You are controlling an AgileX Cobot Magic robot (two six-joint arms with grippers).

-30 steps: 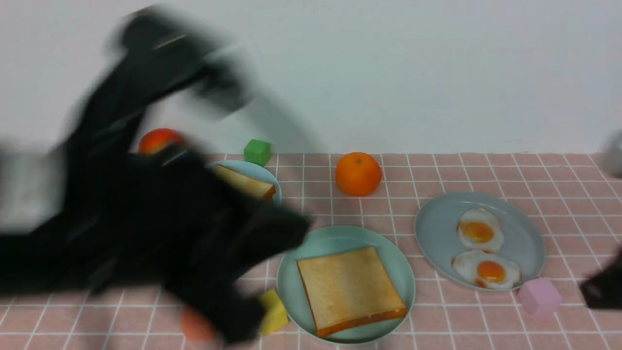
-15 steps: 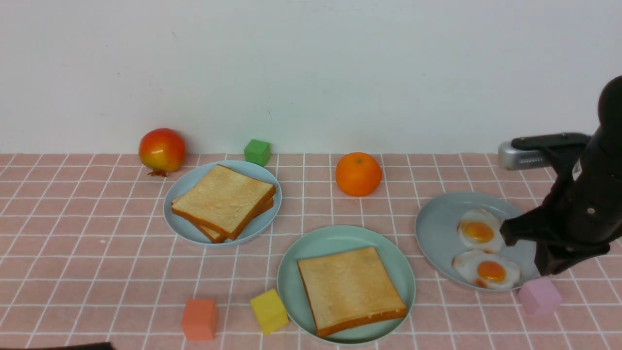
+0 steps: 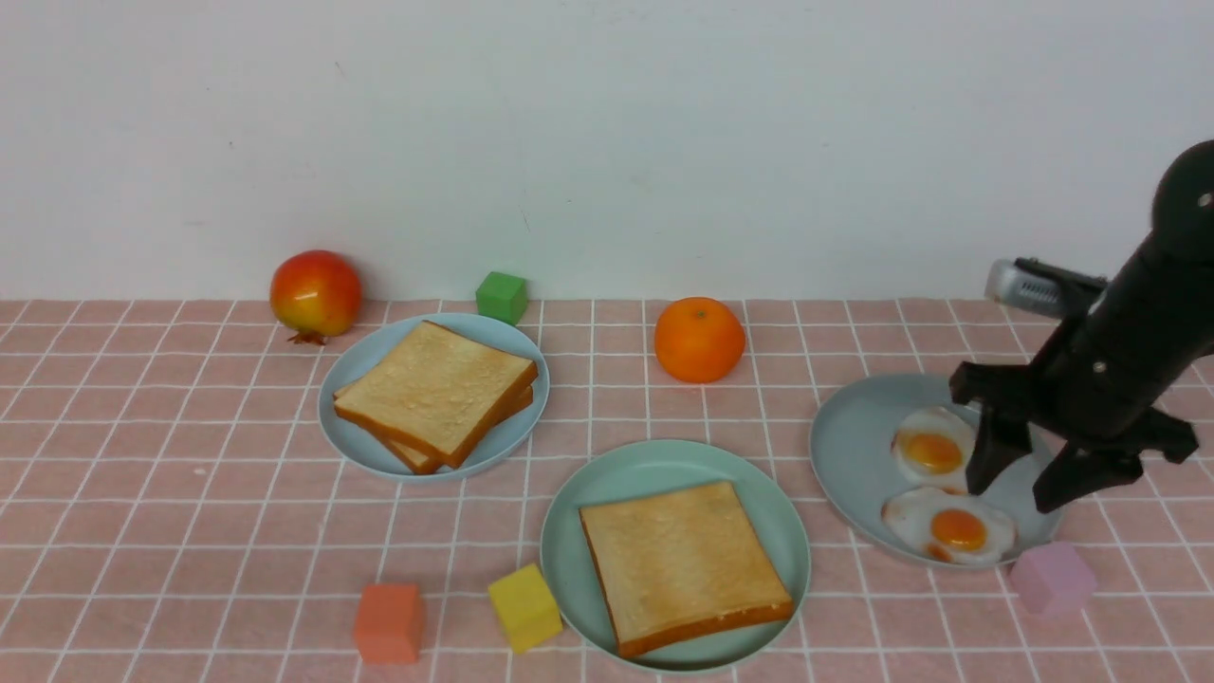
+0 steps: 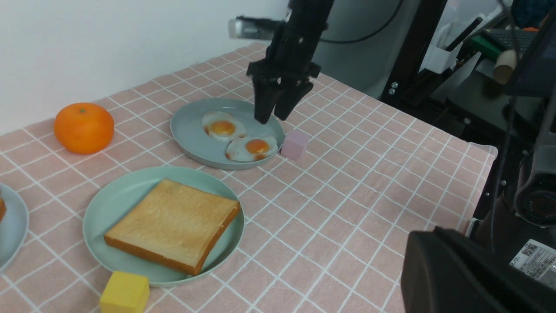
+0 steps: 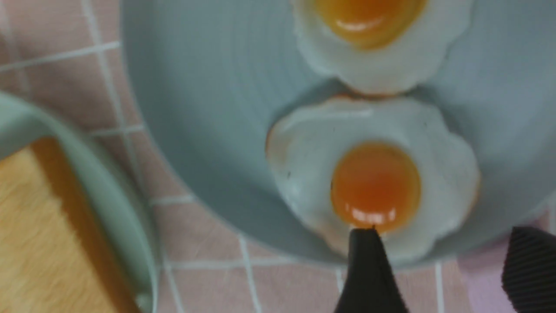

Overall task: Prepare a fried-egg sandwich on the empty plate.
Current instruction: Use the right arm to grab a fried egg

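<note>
- The right gripper (image 3: 1017, 489) hangs over the grey-blue plate (image 3: 835, 446). Its jaws are spread wide and empty, with one tip just beside the near fried egg (image 3: 948, 525).
- The left gripper (image 4: 456, 269) sits off at the side, jaws shut.
- That near egg lies flat, yolk up, touching the second egg (image 3: 932, 448) behind it. Its longer axis runs side to side across the plate.
- It looks thin, light and floppy, and likely to skid on the smooth plate. I'd pinch the white rim nearest the jaws, not the domed yolk.
- The mint-green plate (image 3: 607, 474), carrying one toast slice (image 3: 683, 564), sits nearby on the counter (image 3: 190, 531), to the robot's left.
</note>
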